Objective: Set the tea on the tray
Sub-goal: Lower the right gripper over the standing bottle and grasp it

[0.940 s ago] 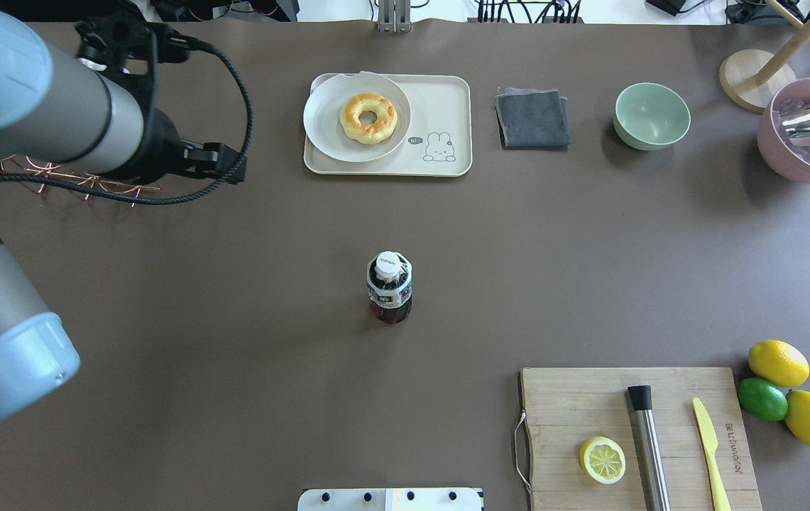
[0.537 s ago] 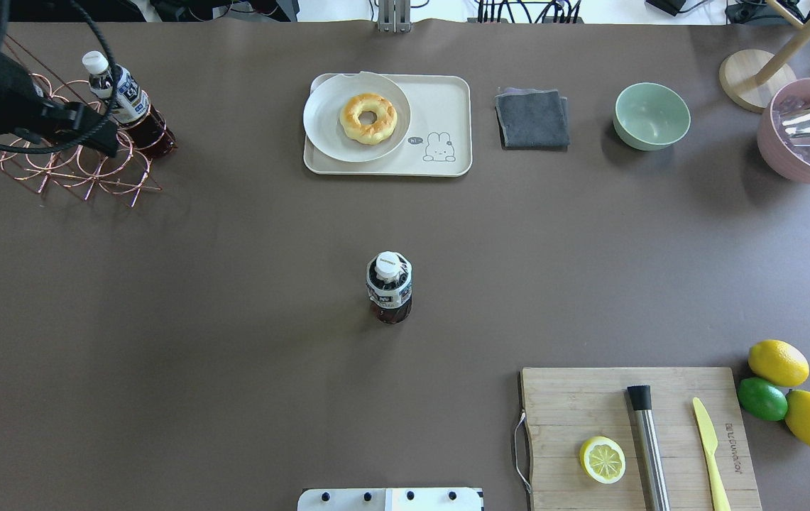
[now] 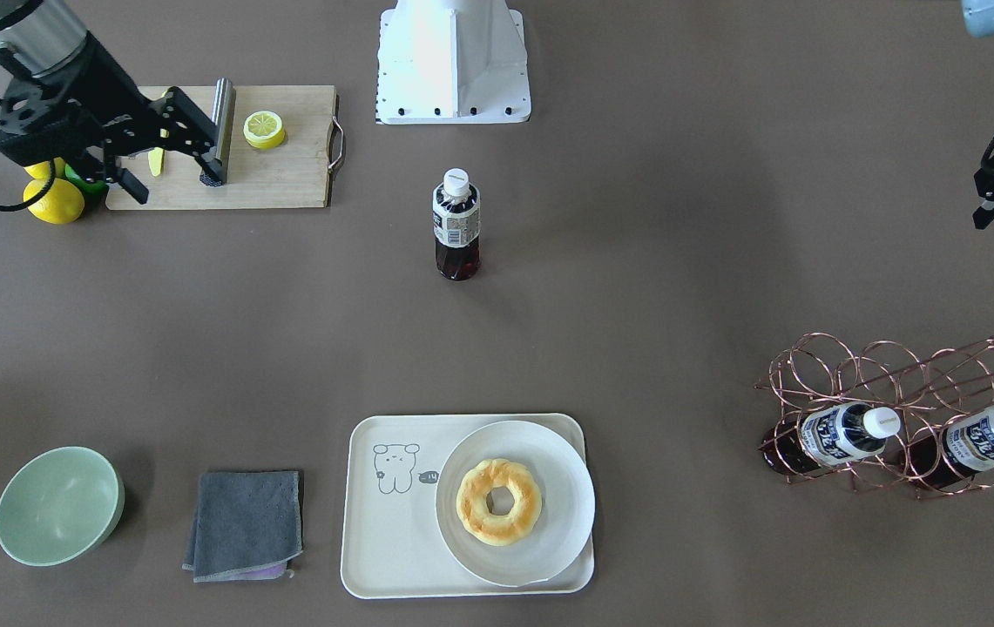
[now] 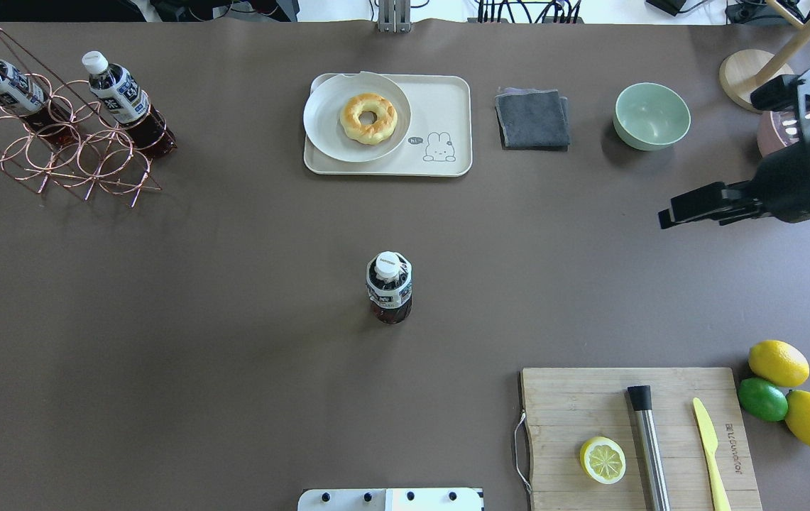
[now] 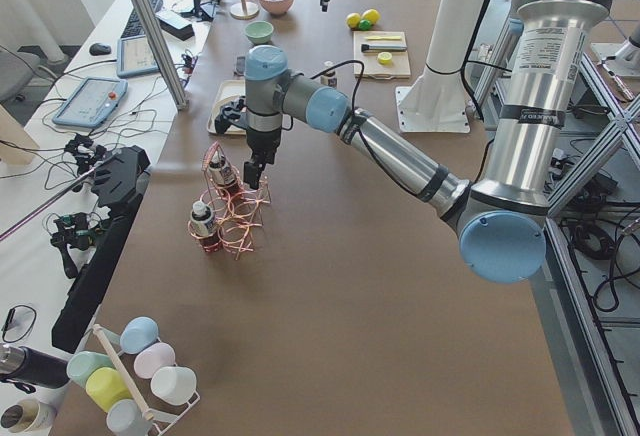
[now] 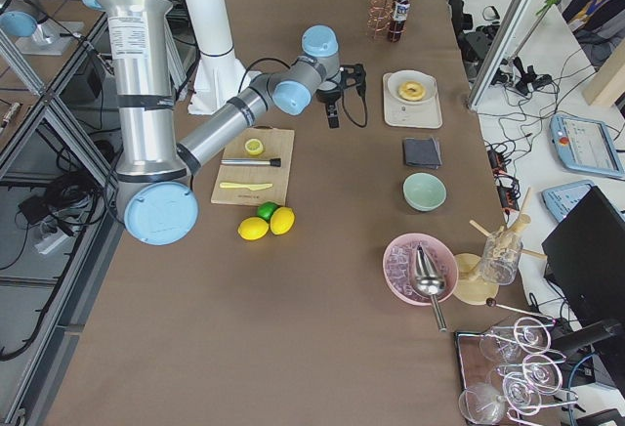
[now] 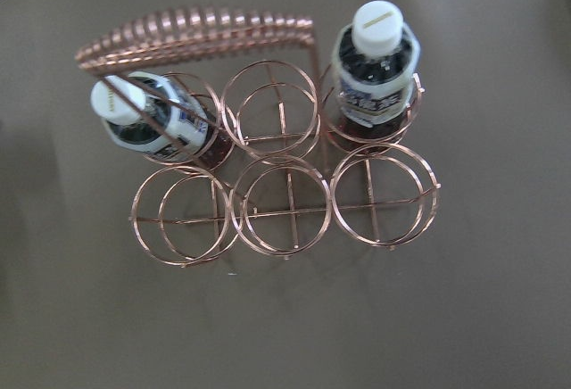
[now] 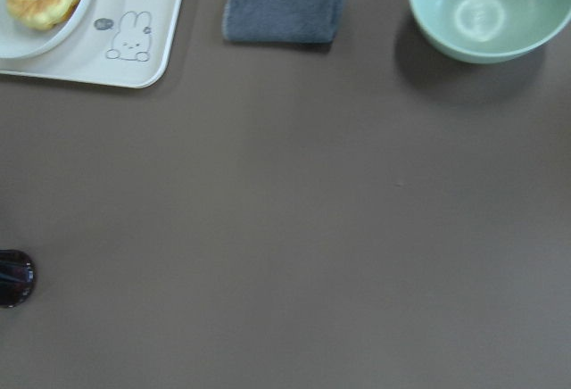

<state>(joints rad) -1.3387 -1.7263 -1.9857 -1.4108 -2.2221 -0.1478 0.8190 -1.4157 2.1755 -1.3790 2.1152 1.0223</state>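
The tea bottle (image 4: 389, 287) stands upright and alone mid-table, white cap up; it also shows in the front view (image 3: 456, 225). The cream tray (image 4: 440, 106) lies at the far middle, with a round plate (image 4: 326, 135) and a donut on its left half. My right gripper (image 4: 664, 216) is open and empty, well to the right of the bottle; the front view shows its spread fingers (image 3: 213, 174). My left gripper (image 5: 252, 181) hovers over the copper rack (image 4: 71, 156), empty. One finger (image 3: 982, 216) shows, standing wide, so it looks open.
Two alike bottles (image 4: 121, 96) (image 4: 3, 81) lie in the rack at the far left. A grey cloth (image 4: 532, 118) and a green bowl (image 4: 652, 116) lie right of the tray. A wooden cutting board (image 4: 575, 397) with lemon half, steel tool and knife is front right.
My left arm has pulled back to the left, out of the overhead view, uncovering the rack and its two bottles. My right arm has come in from the right edge. The tea bottle has not moved.
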